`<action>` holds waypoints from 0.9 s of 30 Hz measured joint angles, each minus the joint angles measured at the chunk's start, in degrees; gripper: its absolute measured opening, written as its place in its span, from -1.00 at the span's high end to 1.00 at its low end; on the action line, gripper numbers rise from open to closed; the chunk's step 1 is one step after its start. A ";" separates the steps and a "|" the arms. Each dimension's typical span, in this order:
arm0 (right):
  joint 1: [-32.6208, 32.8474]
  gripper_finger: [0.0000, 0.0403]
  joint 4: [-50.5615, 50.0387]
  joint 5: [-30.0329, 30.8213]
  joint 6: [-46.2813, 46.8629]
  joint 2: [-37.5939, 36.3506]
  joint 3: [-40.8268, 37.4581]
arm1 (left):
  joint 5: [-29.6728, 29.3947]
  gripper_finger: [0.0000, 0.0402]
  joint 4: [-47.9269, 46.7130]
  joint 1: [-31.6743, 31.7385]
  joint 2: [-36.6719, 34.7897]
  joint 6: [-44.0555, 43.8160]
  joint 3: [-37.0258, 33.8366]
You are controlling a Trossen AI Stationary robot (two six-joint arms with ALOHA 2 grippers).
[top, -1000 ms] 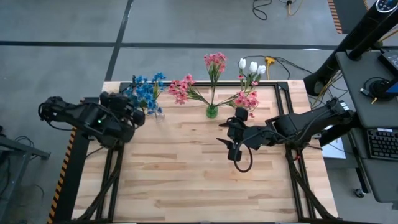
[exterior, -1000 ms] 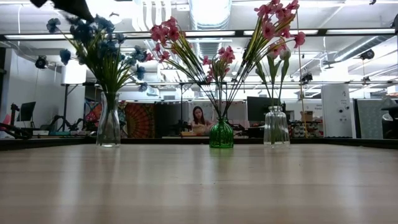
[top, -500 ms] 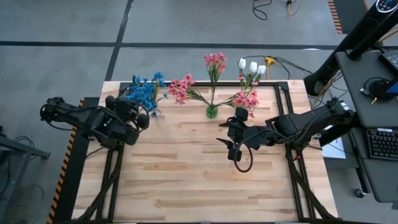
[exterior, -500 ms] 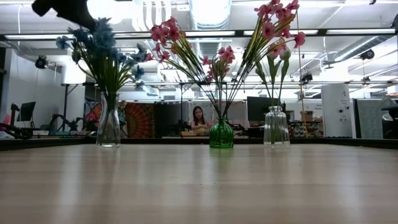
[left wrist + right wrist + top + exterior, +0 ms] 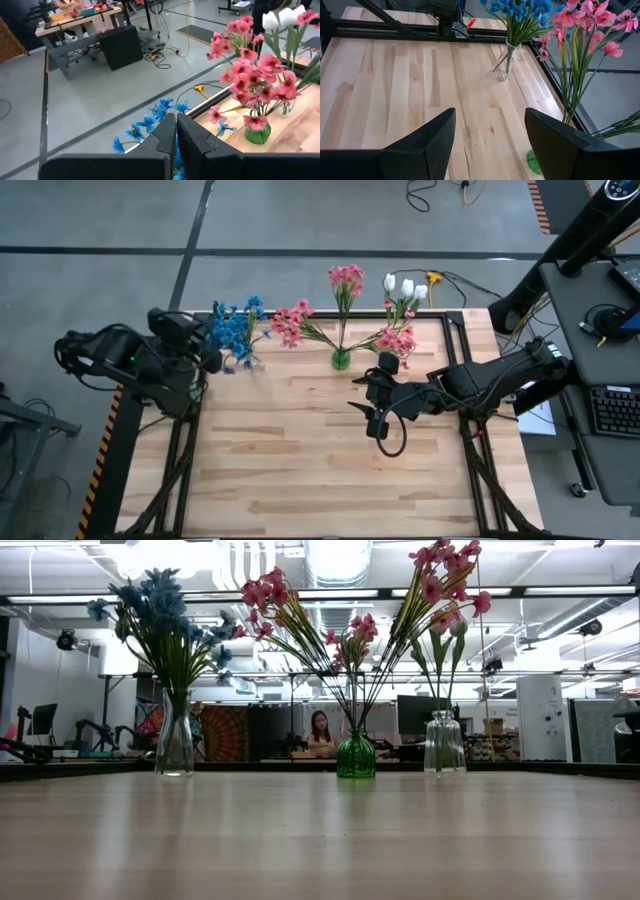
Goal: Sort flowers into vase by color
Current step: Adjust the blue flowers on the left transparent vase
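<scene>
A clear vase (image 5: 251, 364) (image 5: 174, 735) near the table's far left corner holds blue flowers (image 5: 232, 328) (image 5: 155, 116) (image 5: 520, 7) by their stems. A green vase (image 5: 341, 360) (image 5: 356, 755) holds spreading pink flowers (image 5: 345, 280) (image 5: 255, 85). Another clear vase (image 5: 444, 743) to the right holds white tulips (image 5: 405, 285) (image 5: 280, 17). My left gripper (image 5: 210, 360) (image 5: 176, 120) is shut and hangs just left of the blue flowers, touching nothing. My right gripper (image 5: 365, 420) (image 5: 490, 125) is open above the table's middle, in front of the green vase.
All three vases stand in a row along the far edge. A black frame (image 5: 120, 430) borders the wooden tabletop (image 5: 300, 470). In the low view a person (image 5: 321, 732) sits in the room far behind the table.
My left gripper has risen beside the blue flowers and has left the low view. The blue blossoms have shifted and now stand upright in their vase. The right arm has kept still.
</scene>
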 joint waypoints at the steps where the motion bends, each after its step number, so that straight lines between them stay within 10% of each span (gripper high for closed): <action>1: 0.00 -0.15 0.00 0.00 -0.14 0.00 0.00 | 0.00 1.00 -0.37 0.00 -0.39 -0.64 -0.02; 27: 0.00 -0.15 0.00 0.02 -1.07 0.61 -0.04 | 3.51 1.00 7.21 4.44 -2.23 -10.69 -21.42</action>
